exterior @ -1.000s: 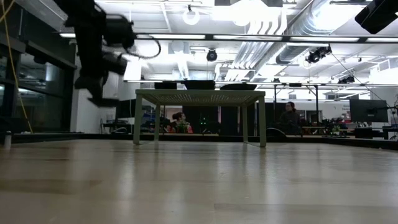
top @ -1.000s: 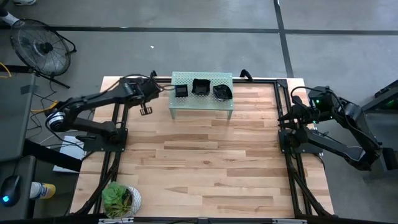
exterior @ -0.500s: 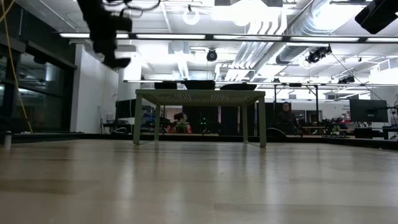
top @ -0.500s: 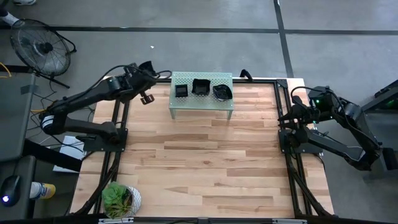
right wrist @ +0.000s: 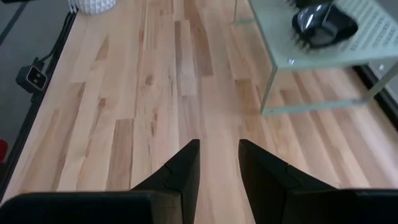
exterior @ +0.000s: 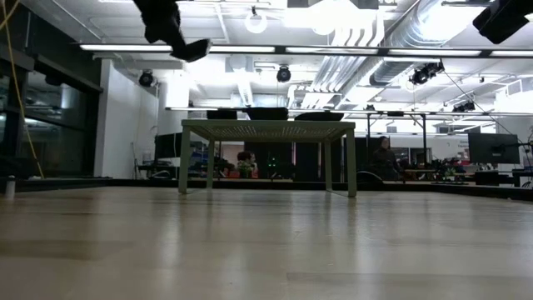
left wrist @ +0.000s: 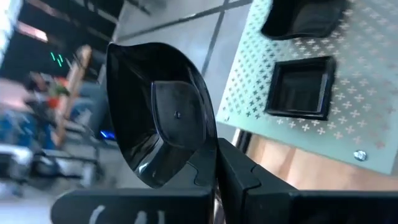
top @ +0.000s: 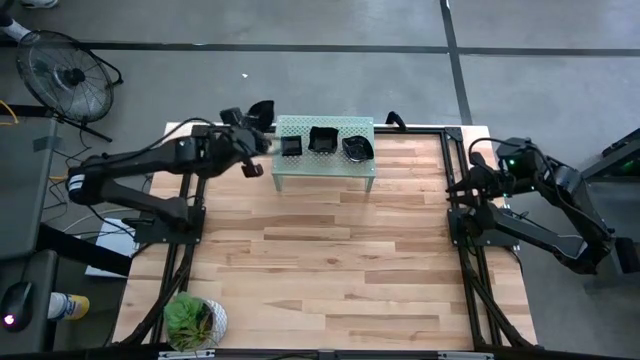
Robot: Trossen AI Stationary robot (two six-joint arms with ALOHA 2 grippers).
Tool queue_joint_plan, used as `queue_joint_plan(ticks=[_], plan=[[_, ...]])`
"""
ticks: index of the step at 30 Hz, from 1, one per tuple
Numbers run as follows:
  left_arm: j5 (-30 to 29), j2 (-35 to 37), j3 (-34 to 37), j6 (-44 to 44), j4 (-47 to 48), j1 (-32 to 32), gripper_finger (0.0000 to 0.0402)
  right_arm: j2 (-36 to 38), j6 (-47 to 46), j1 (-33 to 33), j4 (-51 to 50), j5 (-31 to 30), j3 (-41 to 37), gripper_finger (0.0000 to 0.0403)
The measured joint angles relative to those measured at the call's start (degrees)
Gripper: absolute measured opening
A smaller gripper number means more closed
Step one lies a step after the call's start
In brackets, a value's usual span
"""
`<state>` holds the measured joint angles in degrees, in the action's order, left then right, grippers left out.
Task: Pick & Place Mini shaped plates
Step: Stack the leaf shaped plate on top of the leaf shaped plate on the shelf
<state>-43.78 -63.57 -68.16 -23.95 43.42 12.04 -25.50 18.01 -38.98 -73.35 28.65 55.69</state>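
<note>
Plate (left wrist: 163, 121) in left pincer (left wrist: 216, 163): glossy black, raised rim, held edge-on.

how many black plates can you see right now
4. Three sit in a row on the green shelf: a square plate, a middle plate and a round plate. The fourth plate is held by the left gripper. Others may be out of view.
</note>
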Motion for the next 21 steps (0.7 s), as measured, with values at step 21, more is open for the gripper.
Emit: queue_joint_plan(ticks=[21], plan=[[-21.3, -12.5, 0.0, -27.6, -18.6, -17.9, 0.0, 0.0, 7.0, 0.0, 5.3, -2.0, 0.0, 0.0106]])
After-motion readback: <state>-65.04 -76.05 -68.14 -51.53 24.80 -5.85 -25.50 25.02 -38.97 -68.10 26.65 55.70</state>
